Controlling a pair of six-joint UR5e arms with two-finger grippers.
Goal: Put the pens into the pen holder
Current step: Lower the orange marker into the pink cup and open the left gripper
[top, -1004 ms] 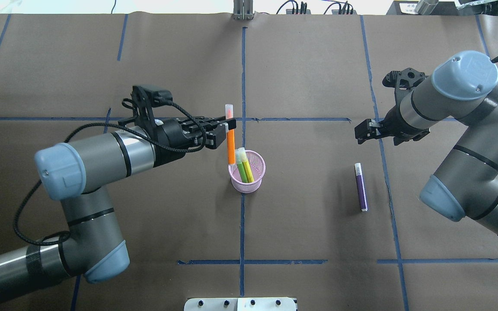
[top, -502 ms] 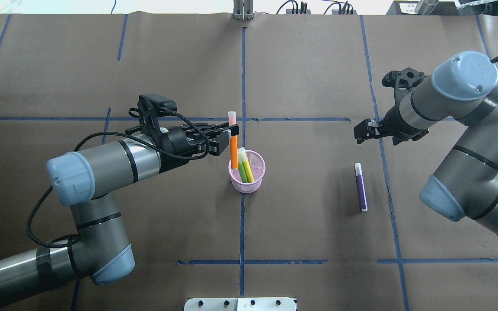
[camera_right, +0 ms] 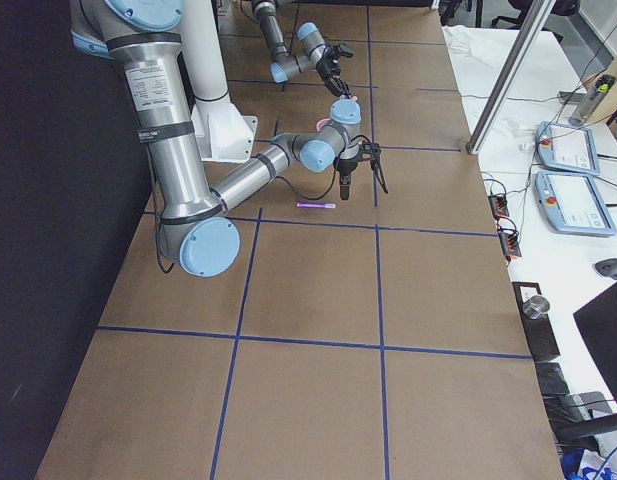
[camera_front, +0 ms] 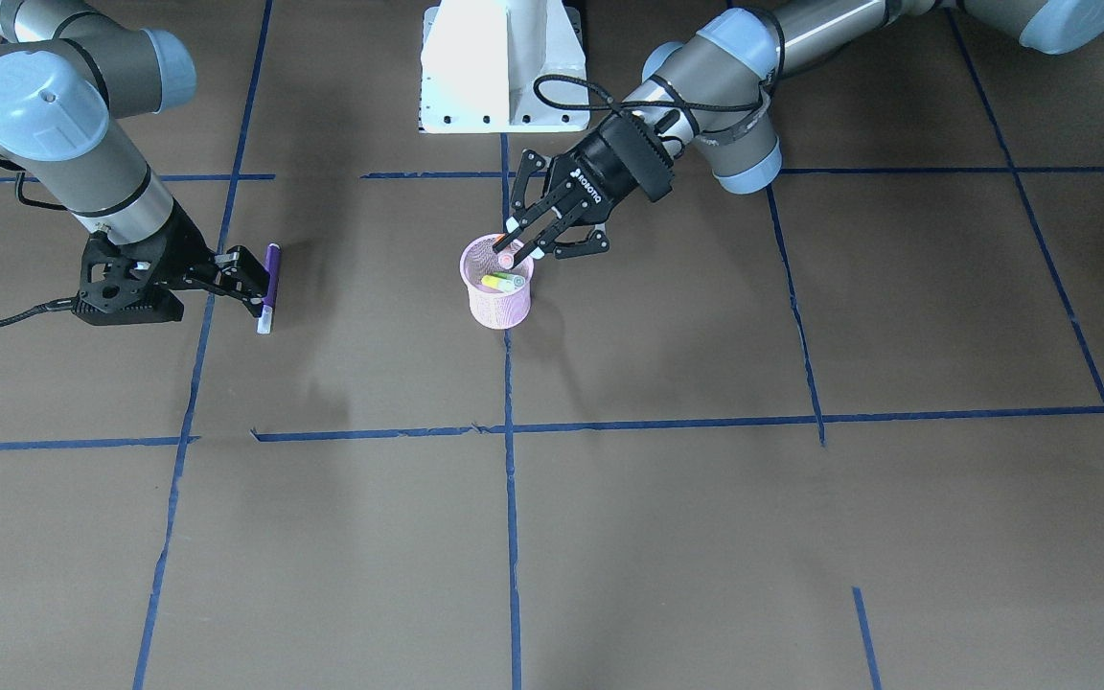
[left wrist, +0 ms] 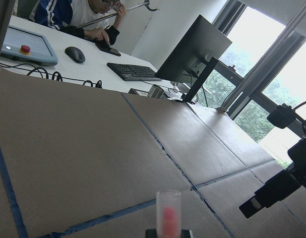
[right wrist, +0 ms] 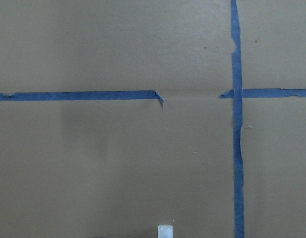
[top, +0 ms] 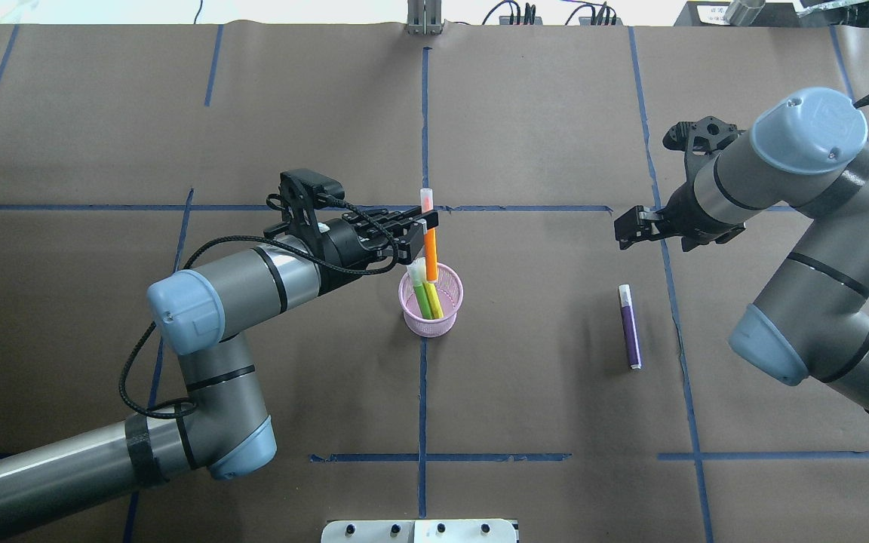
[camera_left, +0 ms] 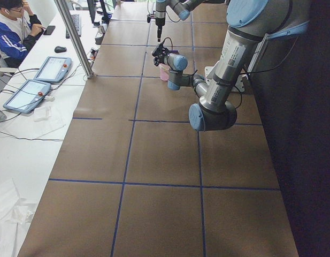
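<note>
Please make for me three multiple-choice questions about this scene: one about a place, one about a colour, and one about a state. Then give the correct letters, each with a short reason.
1. Where is the purple pen in relation to the pen holder?
A. Inside it
B. Lying on the table, apart from it
C. Held in the air above it

2. What colour is the pen in the left gripper?
A. Green
B. Purple
C. Orange

3. What is the state of the left gripper?
A. Wide open and empty
B. Shut on a pen that leans at a slant over the pen holder
C. Lying on the table

Answers:
1. B: the overhead view shows it flat on the table, on the right arm's side.
2. C: the orange pen sits between the fingers.
3. B: the fingers clamp it near its cap, with its lower end at the holder's rim.
</note>
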